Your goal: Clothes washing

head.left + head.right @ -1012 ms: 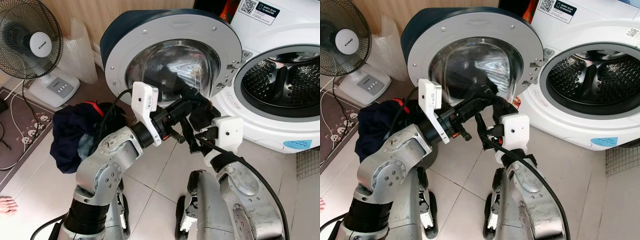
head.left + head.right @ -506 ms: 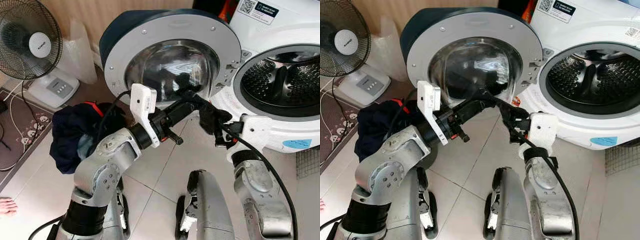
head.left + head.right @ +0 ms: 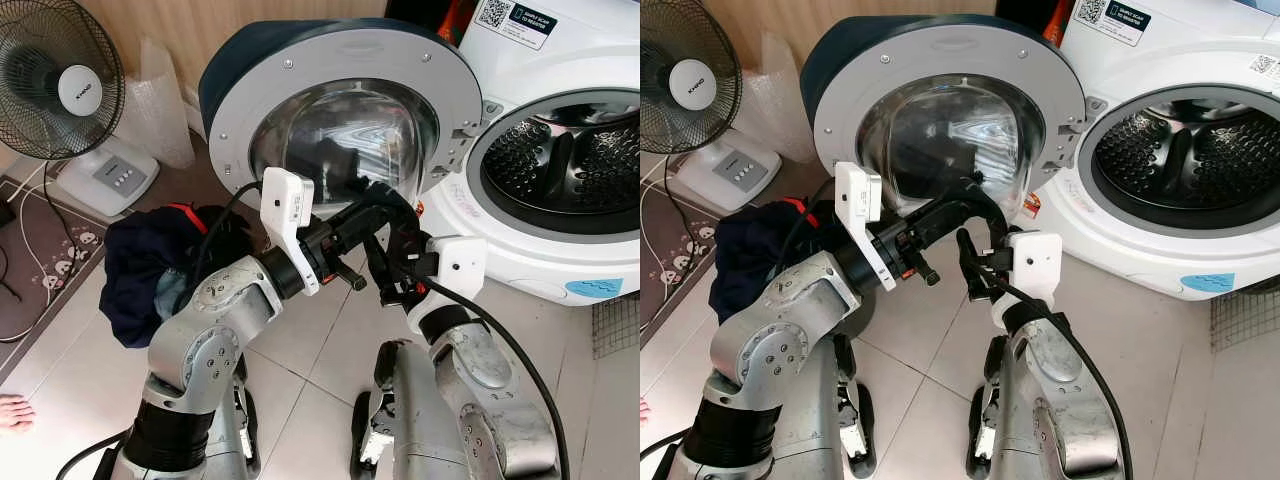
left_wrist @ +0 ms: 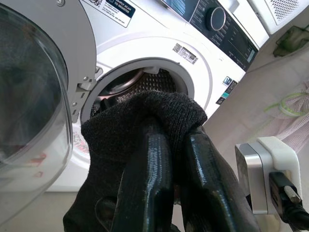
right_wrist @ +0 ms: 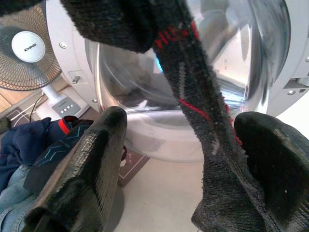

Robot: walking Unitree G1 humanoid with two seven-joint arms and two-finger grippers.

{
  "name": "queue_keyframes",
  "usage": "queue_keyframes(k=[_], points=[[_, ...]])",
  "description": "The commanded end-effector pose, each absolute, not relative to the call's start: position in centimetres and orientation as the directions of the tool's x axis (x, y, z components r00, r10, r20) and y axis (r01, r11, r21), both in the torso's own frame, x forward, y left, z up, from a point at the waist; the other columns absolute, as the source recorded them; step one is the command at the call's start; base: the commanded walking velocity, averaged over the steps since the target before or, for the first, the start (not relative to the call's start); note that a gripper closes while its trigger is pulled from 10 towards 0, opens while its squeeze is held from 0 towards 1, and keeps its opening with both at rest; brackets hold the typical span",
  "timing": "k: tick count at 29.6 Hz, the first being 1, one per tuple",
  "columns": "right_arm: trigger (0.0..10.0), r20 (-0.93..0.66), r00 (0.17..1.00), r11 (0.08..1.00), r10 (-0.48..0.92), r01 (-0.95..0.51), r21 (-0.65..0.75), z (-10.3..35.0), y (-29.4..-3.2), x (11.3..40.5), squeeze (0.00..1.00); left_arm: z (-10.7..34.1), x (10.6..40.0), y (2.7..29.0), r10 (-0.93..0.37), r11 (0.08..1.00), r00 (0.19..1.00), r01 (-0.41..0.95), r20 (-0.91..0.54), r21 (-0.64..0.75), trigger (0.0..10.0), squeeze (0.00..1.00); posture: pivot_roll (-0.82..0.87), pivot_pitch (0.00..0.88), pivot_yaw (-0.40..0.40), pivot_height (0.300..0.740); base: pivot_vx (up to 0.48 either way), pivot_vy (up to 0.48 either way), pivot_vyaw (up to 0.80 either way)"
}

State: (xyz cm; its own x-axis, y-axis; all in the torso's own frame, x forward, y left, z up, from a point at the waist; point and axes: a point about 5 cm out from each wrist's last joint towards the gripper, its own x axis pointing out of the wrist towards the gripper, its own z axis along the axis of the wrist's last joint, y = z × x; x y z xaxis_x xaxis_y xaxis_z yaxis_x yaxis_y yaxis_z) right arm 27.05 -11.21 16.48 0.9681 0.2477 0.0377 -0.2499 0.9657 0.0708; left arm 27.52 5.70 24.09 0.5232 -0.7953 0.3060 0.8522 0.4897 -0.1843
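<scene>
The left hand pinches a black sock in front of the open door while the right hand, fingers spread around its hanging end, is positioned to take it; next move: carry it into the drum.

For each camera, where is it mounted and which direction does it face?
Eye views: on the head, looking down at both arms, open washer door, drum.
Left wrist view: along the left claw, shut on a black sock, toward the drum.
Right wrist view: along the open right claw, toward door and fan.
Shared: sock, door.
</scene>
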Motion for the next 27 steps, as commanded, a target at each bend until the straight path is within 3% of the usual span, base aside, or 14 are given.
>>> queue_keyframes(k=[1, 2, 3, 27], points=[[10.0, 0.049, 0.971, 0.968, 0.233, -0.236, 0.085, 16.71, -11.56, 26.72, 0.0, 24.41, 26.8, 5.19, -0.817, 0.45, 0.482, 0.876, 0.316, -0.174, 10.0, 0.0, 0.05, 0.332, -0.052, 0.556, 0.0, 0.0, 0.0], [3.4, 0.052, 0.971, 0.967, 0.234, -0.238, 0.09, 16.74, -11.55, 26.72, 0.0, 24.41, 26.79, 5.18, -0.817, 0.449, 0.482, 0.876, 0.316, -0.175, 10.0, 0.0, 0.05, 0.332, -0.053, 0.556, 0.0, 0.0, 0.0], [0.0, 0.054, 0.971, 0.967, 0.233, -0.238, 0.093, 16.76, -11.57, 26.71, 0.0, 24.42, 26.78, 5.18, -0.817, 0.449, 0.482, 0.876, 0.317, -0.175, 10.0, 0.0, 0.05, 0.332, -0.053, 0.556, 0.0, 0.0, 0.0], [0.0, 0.064, 0.965, 0.959, 0.255, -0.261, 0.109, 16.88, -11.1, 26.65, 0.0, 24.46, 26.74, 5.24, -0.815, 0.451, 0.482, 0.876, 0.321, -0.172, 10.0, 0.0, 0.05, 0.334, -0.054, 0.556, 0.0, 0.0, 0.0]])
